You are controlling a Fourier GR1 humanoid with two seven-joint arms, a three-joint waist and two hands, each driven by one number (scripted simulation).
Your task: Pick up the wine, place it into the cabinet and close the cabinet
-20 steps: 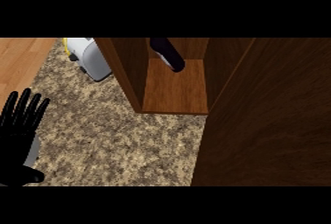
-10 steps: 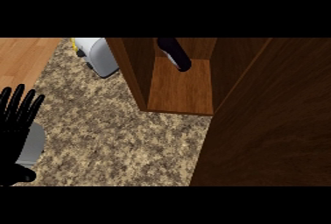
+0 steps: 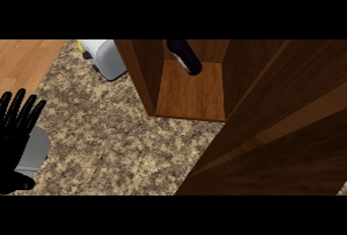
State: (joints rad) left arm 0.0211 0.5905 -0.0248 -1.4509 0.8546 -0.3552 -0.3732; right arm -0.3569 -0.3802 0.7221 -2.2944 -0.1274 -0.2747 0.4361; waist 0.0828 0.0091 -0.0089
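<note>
1. The wine is lying inside the cabinet, far back on its shelf
2. The left hand is resting at the near left with fingers straight and spread, holding nothing
3. The big door is standing open on the right
4. The right hand is not showing
5. A hard swing could be shaking the cabinet and rolling the wine out

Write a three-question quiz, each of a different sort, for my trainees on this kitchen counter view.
1. True or false: the wine bottle is inside the cabinet.
2. Which hand shows at the view's left edge? A) left hand B) right hand
3. Fill in: the cabinet door stands ____.

Key: 1 true; 2 A, resting open with fingers up; 3 open.
</note>
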